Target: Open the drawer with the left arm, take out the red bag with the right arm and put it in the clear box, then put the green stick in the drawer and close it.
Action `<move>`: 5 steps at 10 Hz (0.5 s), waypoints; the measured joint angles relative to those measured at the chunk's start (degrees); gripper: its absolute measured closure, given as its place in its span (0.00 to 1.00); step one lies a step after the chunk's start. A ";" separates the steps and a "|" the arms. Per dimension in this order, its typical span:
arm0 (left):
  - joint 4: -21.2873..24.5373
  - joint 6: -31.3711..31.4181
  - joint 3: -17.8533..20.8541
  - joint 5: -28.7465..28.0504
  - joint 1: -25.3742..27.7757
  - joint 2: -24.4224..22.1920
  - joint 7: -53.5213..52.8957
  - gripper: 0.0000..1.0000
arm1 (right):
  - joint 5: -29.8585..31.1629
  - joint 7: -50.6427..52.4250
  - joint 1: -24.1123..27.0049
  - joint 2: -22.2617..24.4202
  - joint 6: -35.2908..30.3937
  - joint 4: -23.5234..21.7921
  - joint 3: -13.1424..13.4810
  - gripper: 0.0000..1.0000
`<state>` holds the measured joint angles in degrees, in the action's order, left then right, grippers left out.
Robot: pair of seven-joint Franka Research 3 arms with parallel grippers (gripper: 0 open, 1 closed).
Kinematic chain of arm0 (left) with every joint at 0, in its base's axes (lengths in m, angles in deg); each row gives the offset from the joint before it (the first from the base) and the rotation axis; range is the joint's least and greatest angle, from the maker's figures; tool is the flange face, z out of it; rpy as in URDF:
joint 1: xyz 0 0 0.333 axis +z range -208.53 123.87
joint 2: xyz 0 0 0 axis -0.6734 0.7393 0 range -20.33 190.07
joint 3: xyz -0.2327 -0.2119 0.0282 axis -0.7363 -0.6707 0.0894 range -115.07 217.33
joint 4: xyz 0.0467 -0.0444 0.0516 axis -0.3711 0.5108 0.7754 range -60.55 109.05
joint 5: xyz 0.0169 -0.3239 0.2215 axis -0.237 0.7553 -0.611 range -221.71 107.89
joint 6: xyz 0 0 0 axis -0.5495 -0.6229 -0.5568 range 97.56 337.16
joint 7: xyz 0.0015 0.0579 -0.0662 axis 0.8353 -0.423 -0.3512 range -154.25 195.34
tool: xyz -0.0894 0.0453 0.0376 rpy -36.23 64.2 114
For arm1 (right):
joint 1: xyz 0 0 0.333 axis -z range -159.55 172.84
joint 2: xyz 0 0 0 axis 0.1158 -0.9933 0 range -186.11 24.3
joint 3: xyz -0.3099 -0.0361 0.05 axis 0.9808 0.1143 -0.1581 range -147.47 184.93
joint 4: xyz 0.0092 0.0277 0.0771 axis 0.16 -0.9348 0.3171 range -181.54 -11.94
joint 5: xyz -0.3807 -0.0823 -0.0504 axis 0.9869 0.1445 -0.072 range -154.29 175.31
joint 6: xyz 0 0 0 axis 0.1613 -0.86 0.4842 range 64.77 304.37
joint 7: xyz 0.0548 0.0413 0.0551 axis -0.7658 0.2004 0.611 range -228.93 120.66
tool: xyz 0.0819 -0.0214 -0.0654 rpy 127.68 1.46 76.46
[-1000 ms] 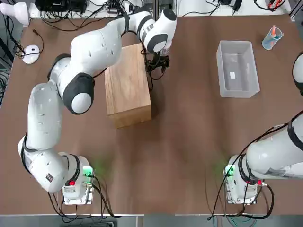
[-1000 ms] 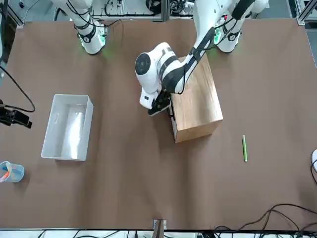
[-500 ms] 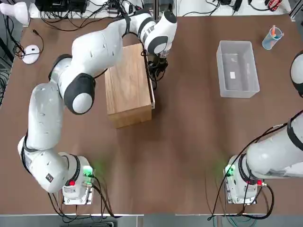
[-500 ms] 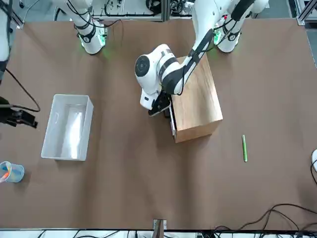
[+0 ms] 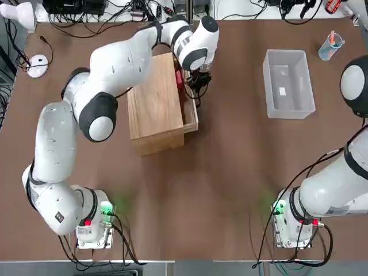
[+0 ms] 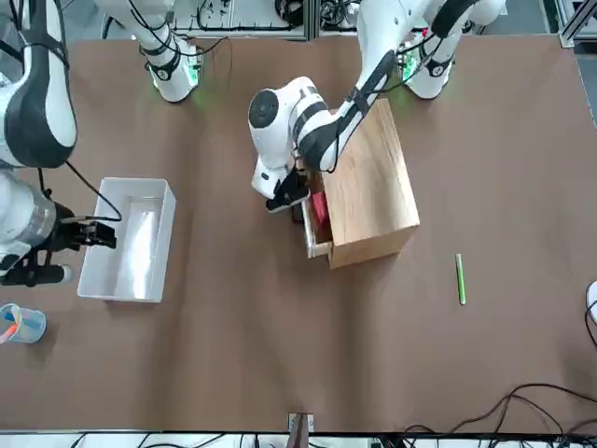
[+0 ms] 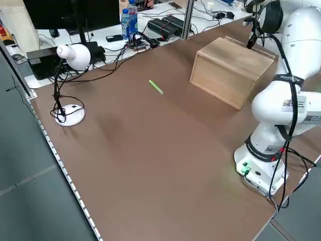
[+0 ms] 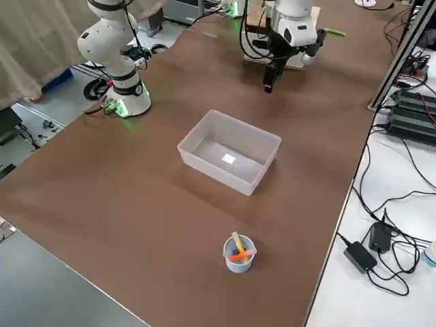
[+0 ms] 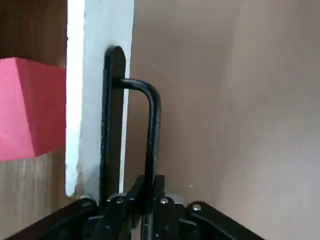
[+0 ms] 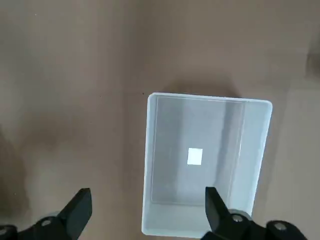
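Note:
The light-wood cabinet [image 5: 154, 103] stands mid-table, and its drawer [image 5: 191, 110] is pulled partly out toward the right arm's side. My left gripper [image 9: 147, 200] is shut on the thin black wire handle [image 9: 151, 130] at the drawer's front. The red bag [image 6: 317, 207] lies inside the open drawer, just behind its front panel. The green stick [image 6: 460, 278] lies on the table on the cabinet's other side. My right gripper [image 10: 148, 212] hangs open above the clear box [image 10: 207, 160], with nothing between its fingers.
A small blue cup [image 5: 330, 46] with sticks in it stands beyond the clear box [image 5: 287, 83], near the table's far corner. A white desk lamp [image 7: 70, 55] sits by the far left corner. Cables run along the back edge.
My left gripper closed on the handle and drew the drawer out toward the right arm's side, which uncovered the red bag. The right arm swung in over the clear box.

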<state>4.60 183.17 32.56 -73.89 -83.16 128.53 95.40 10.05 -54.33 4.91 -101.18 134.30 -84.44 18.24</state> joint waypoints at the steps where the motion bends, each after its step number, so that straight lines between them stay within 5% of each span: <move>1: 0.04 1.87 0.01 -0.05 -0.23 0.03 -0.21 0.89 | 0.00 0.02 -0.13 -0.02 0.10 0.00 0.00 0.00; 5: 0.32 6.75 0.03 -0.22 -1.02 0.22 -0.55 0.89 | -0.08 -5.62 -0.32 -2.91 0.68 -0.01 0.08 0.00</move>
<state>4.92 189.92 32.59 -74.11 -84.18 128.75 94.85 9.97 -59.95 4.59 -104.09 134.98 -84.44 18.32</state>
